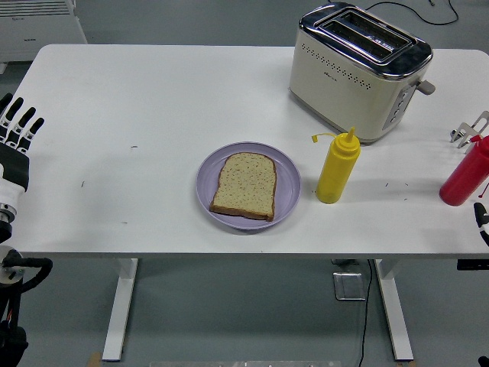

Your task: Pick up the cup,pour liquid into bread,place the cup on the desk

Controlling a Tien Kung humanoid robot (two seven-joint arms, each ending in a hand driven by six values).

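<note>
No cup shows; a yellow squeeze bottle (337, 168) stands upright just right of a purple plate (288, 182) that holds one slice of bread (244, 186). A red squeeze bottle (464, 180) stands at the table's right edge. Only a sliver of my right hand (483, 222) is visible at the right edge, below the red bottle and apart from it. My left hand (19, 130) rests at the far left edge with its fingers spread, holding nothing.
A cream and chrome toaster (359, 69) stands at the back right, behind the yellow bottle. A small metal piece (470, 131) pokes in at the right edge above the red bottle. A white appliance sits off the table at the top left.
</note>
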